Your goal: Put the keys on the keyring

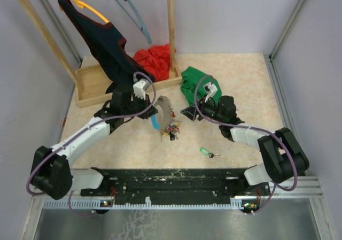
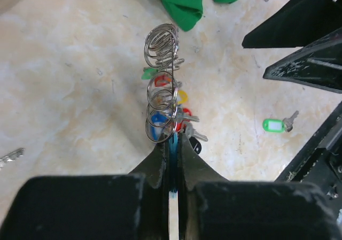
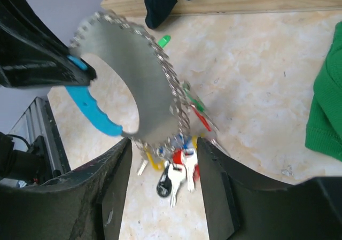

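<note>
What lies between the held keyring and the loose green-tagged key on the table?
Nothing: bare table separates keyring and green-tagged key in the top view.

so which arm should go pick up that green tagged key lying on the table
Right. The left gripper is shut on the keyring, holding it up, so it's busy. The right gripper is open, and the green-tagged key lies on the table on that arm's side.

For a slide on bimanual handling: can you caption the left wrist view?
Left gripper clamps the keyring by its blue segment; a green-tagged key lies loose on the table.
</note>
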